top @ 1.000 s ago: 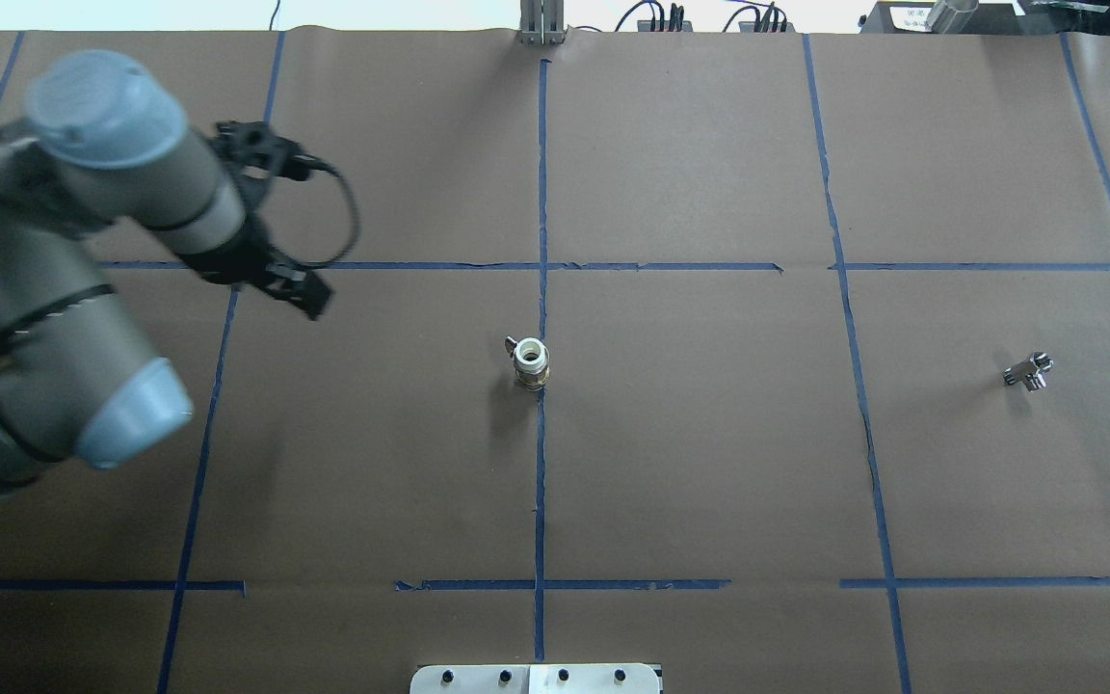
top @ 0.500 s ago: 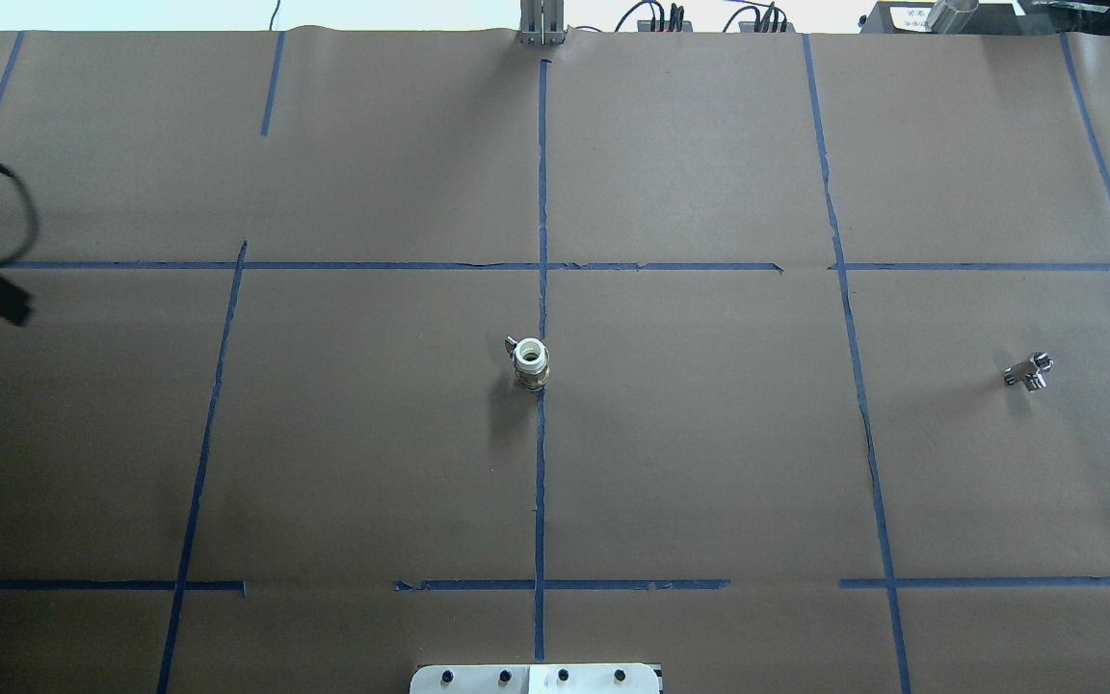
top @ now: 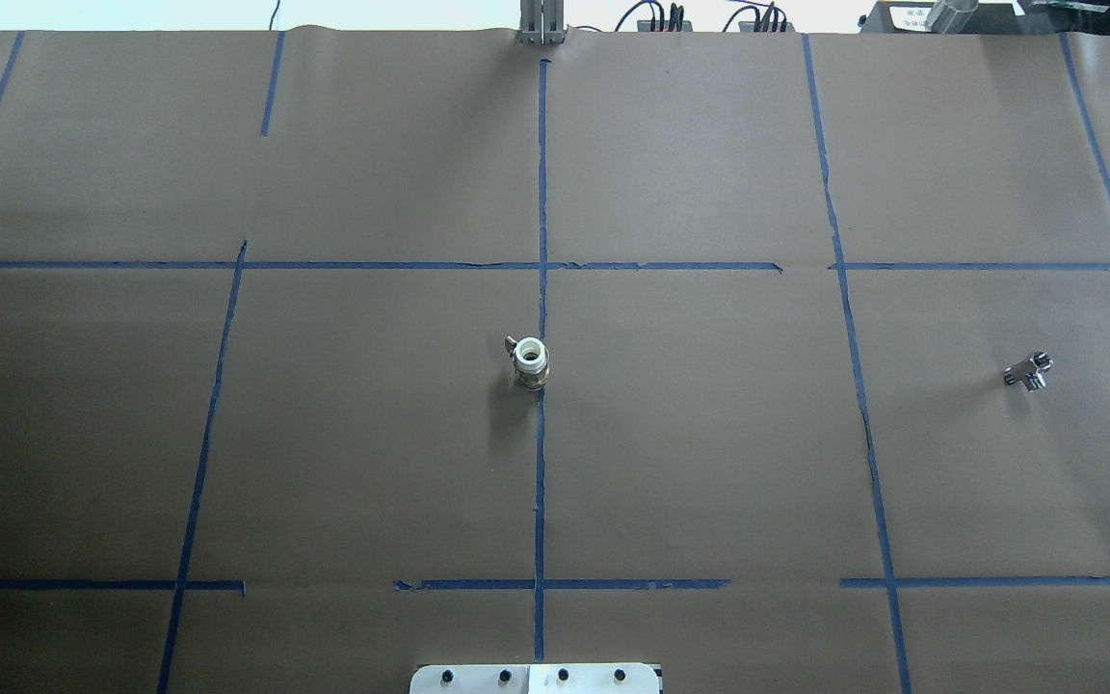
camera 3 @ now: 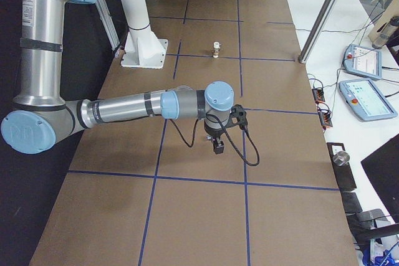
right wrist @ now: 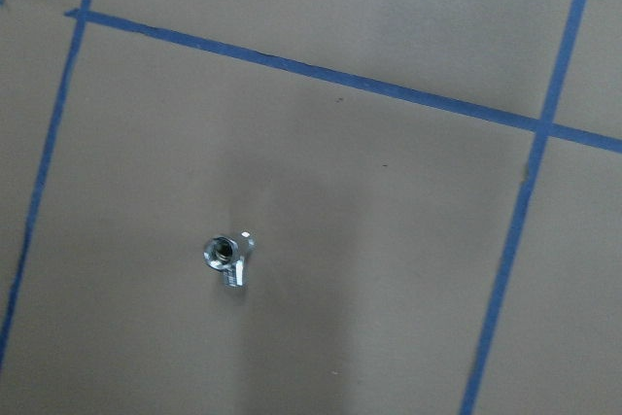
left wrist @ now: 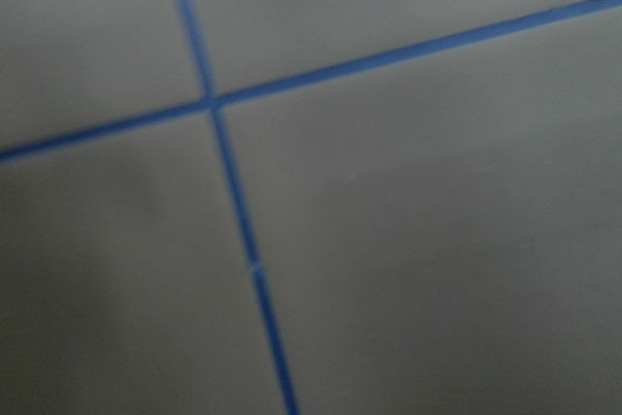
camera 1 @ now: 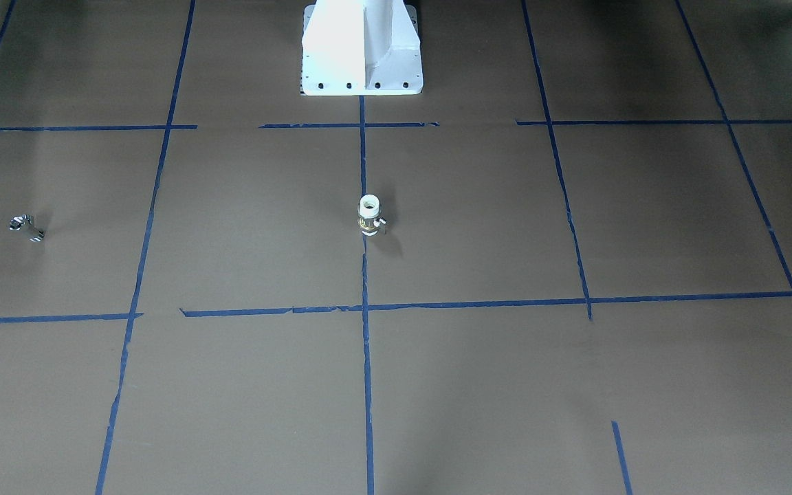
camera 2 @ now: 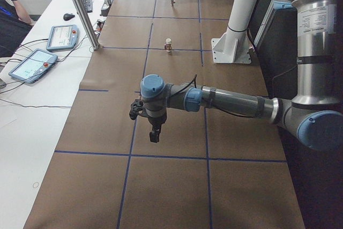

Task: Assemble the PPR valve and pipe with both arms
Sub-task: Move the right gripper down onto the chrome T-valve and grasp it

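The PPR valve [top: 530, 361] stands upright on the centre tape line, white end up; it also shows in the front view [camera 1: 369, 215] and both side views [camera 2: 168, 44] [camera 3: 216, 49]. The chrome pipe [top: 1028, 370] lies alone on the paper far to the right, also seen in the front view [camera 1: 27, 227] and the right wrist view [right wrist: 225, 255]. My left gripper [camera 2: 154, 132] hangs over the table's left end, far from the valve. My right gripper [camera 3: 217, 146] hangs above the pipe's area. I cannot tell whether either is open or shut.
Brown paper with a blue tape grid covers the table [top: 709, 463]. The white robot base [camera 1: 361, 48] stands at the near middle edge. A metal post [camera 2: 80, 9] and operator tablets [camera 3: 365, 98] stand along the far edge.
My left arm has swung out to the left and left the overhead view. The valve and the pipe have not moved.
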